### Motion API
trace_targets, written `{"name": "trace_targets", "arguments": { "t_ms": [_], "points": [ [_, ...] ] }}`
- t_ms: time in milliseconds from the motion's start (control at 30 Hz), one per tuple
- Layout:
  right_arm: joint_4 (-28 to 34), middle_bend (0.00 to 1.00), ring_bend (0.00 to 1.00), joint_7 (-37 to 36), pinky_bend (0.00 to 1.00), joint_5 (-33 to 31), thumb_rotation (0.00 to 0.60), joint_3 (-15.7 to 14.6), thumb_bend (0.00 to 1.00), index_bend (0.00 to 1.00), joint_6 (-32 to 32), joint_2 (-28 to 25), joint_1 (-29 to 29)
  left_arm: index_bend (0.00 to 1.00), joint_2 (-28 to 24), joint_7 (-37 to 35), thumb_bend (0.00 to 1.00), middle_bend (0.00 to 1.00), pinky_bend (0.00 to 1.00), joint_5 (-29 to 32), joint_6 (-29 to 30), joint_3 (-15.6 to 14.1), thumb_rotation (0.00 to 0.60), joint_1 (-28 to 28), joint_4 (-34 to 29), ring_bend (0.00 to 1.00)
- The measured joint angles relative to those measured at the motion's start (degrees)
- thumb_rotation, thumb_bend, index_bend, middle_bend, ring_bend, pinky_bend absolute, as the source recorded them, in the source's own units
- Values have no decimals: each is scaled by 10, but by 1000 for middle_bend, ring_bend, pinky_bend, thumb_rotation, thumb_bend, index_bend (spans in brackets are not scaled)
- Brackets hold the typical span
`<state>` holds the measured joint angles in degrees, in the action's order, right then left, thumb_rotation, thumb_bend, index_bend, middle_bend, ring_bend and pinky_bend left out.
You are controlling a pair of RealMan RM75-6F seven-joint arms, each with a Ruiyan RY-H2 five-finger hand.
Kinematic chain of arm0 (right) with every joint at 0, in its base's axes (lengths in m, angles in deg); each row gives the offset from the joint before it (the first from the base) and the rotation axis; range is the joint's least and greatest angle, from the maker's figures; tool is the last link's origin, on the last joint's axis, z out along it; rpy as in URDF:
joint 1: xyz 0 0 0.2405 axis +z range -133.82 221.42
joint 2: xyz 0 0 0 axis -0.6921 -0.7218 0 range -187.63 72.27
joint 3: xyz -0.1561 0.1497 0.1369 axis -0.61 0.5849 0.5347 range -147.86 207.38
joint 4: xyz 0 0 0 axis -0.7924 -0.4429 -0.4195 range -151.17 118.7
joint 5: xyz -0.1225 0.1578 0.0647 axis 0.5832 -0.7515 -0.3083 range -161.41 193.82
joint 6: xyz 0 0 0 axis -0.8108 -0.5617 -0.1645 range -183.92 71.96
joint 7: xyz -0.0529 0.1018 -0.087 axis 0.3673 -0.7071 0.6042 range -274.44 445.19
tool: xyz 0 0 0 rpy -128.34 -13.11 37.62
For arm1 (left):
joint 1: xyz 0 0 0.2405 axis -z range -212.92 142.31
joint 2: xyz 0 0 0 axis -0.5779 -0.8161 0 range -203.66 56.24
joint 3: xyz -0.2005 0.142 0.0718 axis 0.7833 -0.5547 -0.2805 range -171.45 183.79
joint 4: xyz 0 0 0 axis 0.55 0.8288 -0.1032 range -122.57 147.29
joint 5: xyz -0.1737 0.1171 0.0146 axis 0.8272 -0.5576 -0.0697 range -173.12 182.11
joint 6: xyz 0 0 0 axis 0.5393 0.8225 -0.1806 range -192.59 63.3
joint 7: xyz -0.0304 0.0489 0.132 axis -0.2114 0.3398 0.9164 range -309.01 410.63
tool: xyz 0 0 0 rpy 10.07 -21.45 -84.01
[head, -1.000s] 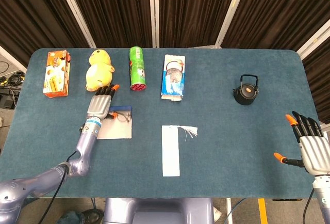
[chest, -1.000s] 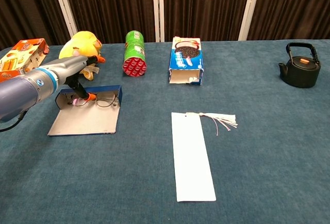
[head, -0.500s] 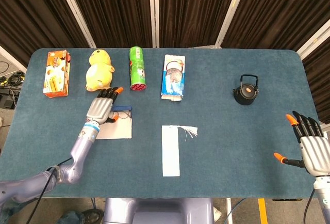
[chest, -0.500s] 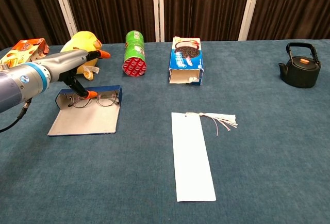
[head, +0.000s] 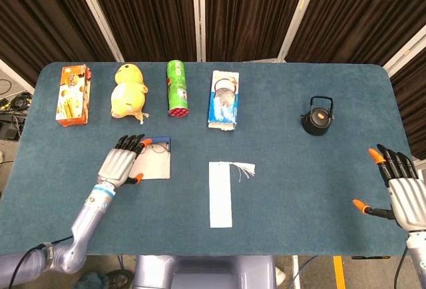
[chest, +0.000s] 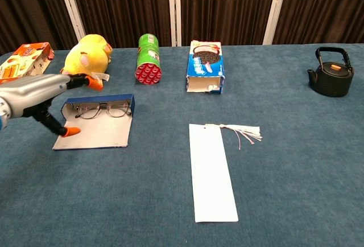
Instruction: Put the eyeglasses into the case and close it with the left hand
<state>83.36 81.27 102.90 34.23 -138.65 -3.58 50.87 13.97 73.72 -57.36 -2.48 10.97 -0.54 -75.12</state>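
Note:
The open eyeglass case lies at the table's left, its grey flap flat and its blue tray standing at the far side. The eyeglasses rest inside against the blue tray, and in the head view the eyeglasses sit at the far end of the case. My left hand hovers over the case's left edge with its fingers spread and nothing in them. In the chest view the left hand has its orange thumb tip close to the flap's left border. My right hand hangs open at the far right.
Along the far side stand an orange snack box, a yellow duck plush, a green can and a cookie box. A black kettle sits to the right. A white bookmark with a tassel lies mid-table.
My left hand has drawn back from the eyeglasses toward me and to the left, leaving them uncovered in the case. The right hand has stayed put.

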Motion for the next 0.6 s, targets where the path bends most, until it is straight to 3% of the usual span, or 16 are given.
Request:
{"name": "trace_targets", "arguments": {
  "t_ms": [200, 600],
  "points": [
    [3, 0, 0, -9, 0, 10, 600, -3, 0, 0, -8, -5, -4, 235, -2, -8, 296, 0, 0, -8, 6, -9, 600, -14, 1, 0],
    [1, 0, 0, -14, 0, 9, 600, -2, 0, 0, -7, -6, -4, 269, 39, -33, 296, 0, 0, -15, -14, -11, 600, -18, 60, 0]
  ]
}}
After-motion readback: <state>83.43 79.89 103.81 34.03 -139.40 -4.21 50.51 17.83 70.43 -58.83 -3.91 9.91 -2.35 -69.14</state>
